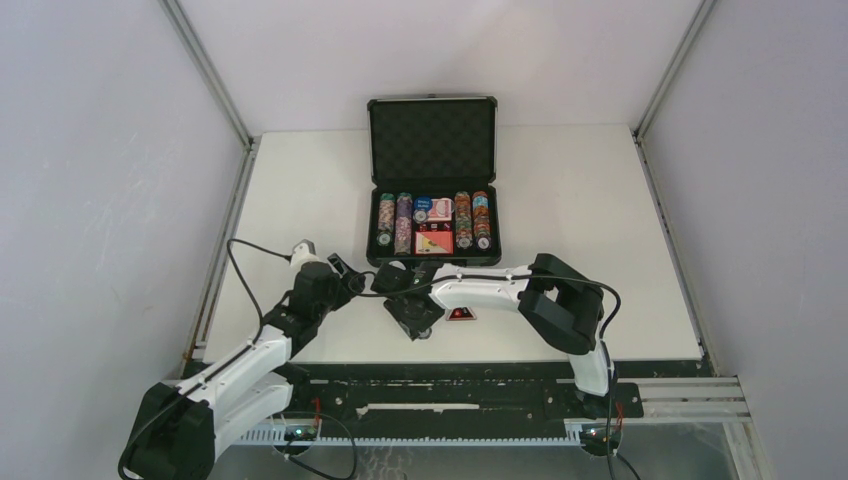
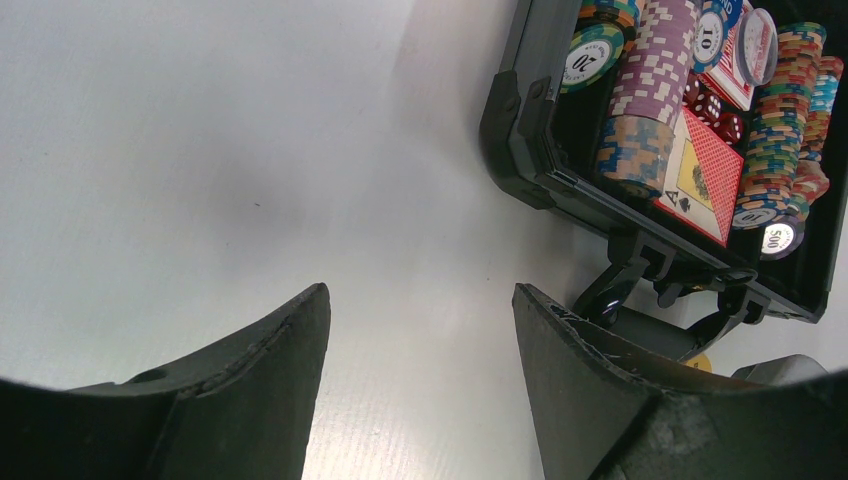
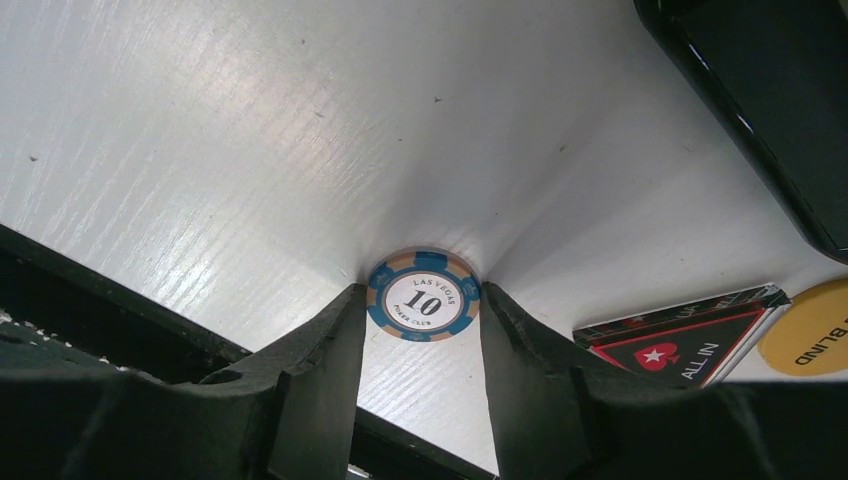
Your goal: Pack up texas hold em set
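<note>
Blue and tan, the chip (image 3: pixel 423 294) marked ten is lying flat on the white table (image 1: pixel 580 220), just in front of the open case (image 1: pixel 432 140). My right gripper (image 3: pixel 420 310) is closing on it. Both fingers are closing in on its rim from opposite sides, so I am recording it as not yet pinched or lifted. My left gripper (image 2: pixel 418 297) is hanging wide and empty over bare table beside the case's near left corner. Chip rows, red card boxes and dice are sitting in the foam tray. A triangular all-in marker (image 3: pixel 690 345) and a yellow blind disc (image 3: pixel 810 325) are lying on the table beside my right fingers, not yet packed. In my judgement the grip is needing care: a thin chip lying flat is likely to skid or flip out. I am therefore advising fingertips kept low against the table, pressure centred across the full width, and a straight lift clear of the marker. Which row is offering room I cannot tell.
</note>
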Tool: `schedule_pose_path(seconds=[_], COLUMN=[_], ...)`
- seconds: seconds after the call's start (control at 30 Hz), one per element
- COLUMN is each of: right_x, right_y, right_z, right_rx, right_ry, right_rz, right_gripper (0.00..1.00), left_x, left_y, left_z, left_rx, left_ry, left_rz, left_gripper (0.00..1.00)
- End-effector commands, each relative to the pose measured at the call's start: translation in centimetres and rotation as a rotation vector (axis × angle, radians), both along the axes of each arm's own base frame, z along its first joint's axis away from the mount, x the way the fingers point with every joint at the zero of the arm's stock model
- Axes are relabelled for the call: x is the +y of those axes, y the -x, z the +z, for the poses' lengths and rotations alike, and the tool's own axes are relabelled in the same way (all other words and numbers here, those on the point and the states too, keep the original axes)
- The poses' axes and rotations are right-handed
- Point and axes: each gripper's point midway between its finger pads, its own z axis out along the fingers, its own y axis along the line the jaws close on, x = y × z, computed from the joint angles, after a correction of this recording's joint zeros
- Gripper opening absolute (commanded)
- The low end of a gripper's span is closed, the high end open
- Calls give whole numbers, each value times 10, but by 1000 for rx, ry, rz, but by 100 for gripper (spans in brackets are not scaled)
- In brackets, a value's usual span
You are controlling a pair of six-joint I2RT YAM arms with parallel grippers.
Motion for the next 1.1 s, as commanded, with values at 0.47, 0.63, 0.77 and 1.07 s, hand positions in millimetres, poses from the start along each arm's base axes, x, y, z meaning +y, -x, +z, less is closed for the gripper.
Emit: schedule_pose_path(seconds=[0.47, 0.63, 0.77, 1.07], right_x=[-18, -19, -21, -23], right_y=[-4, -10, -13, -18], right_z=[-6, 1, 5, 15], right_rx=[-28, -46, -60, -78], right_ry=[48, 39, 40, 26], right_rz=[-27, -35, -42, -49], right_gripper=[45, 44, 44, 44], left_x=[-8, -7, -7, -8], left_y=[-11, -11, -11, -11], left_z=[22, 22, 21, 22], left_rx=[-62, -62, -61, -63], left_ry=[14, 15, 15, 17], left_rz=[-25, -23, -24, -26], left_gripper=[72, 72, 72, 72])
